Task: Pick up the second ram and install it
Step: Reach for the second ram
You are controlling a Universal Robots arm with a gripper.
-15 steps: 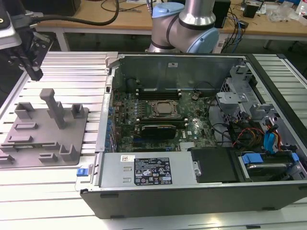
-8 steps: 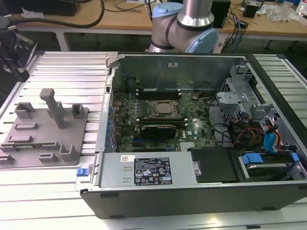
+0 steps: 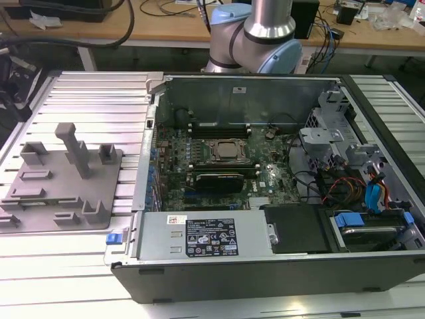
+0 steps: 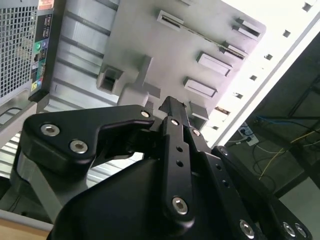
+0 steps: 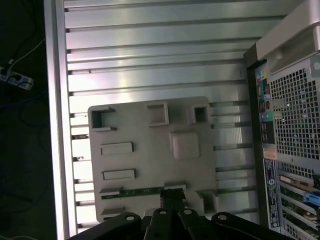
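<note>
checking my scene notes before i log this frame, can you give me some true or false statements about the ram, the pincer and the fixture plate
1. The computer case lies open, its motherboard exposed. True.
2. A green ram strip lies on the grey fixture plate. True.
3. The pincer holds the ram strip above the case. False: in the first wrist view it is over the fixture plate, at one end of the strip, which lies on the plate.
4. The fixture plate is on the exterior view's right of the case. False: it is on the exterior view's left.
5. The plate rests on a wooden tabletop. False: it rests on a ribbed metal surface.
</note>
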